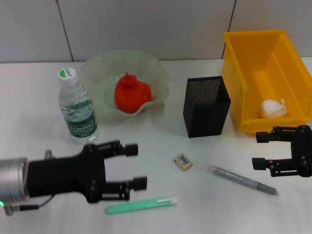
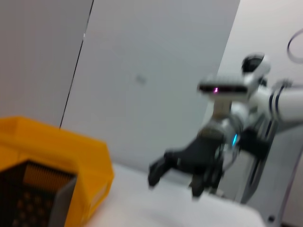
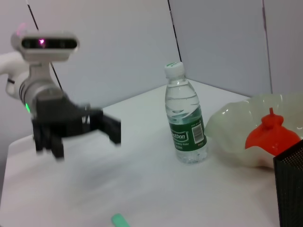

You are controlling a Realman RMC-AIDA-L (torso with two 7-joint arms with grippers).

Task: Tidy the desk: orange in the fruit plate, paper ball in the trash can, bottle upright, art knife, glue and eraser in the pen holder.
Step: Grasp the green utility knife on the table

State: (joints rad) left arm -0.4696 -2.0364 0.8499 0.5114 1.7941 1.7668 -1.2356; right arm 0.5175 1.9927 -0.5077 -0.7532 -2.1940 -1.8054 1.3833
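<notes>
White surface (image 1: pixel 146 146) is holding the small, hard, light eraser (image 1: pixel 183 162); pinch its long sides. Both left pincer (image 1: pixel 134 165) and right pincer (image 1: pixel 260 150) are hanging open, holding nothing.

The light is bright and even from above. On the white bench (image 1: pixel 146 146) the shadows are soft and short, close beside each thing. The fruit plate (image 1: pixel 156 73) shows a pale glare. In both wrist views the far tool looks smeared, and the left wrist view is soft overall.
</notes>
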